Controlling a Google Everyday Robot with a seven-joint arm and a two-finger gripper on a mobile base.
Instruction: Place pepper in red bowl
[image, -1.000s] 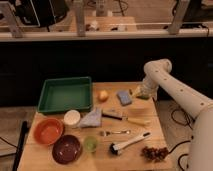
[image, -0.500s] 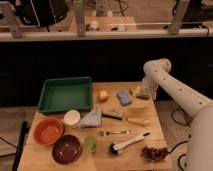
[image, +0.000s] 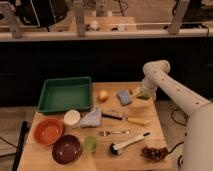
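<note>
Wooden tabletop (image: 145, 127) stands before a dark counter and railing. On it, largest first: green tray (image: 65, 93) at the rear left, red bowl (image: 48, 131) at the front left, a darker bowl (image: 67, 148) beside it, blue sponge (image: 124, 97), and a round yellow-orange fruit (image: 103, 95).

My gripper (image: 139, 93) is low at the rear right edge, just beside the sponge. The pepper (image: 141, 93) appears as a small green shape right at the gripper; I cannot tell whether I have it clamped or am merely over it.

Assessment: the task is early. The red bowl holds nothing visible, and it lies well apart from the pepper, across the tabletop. Securing, carrying and releasing all remain.
</note>
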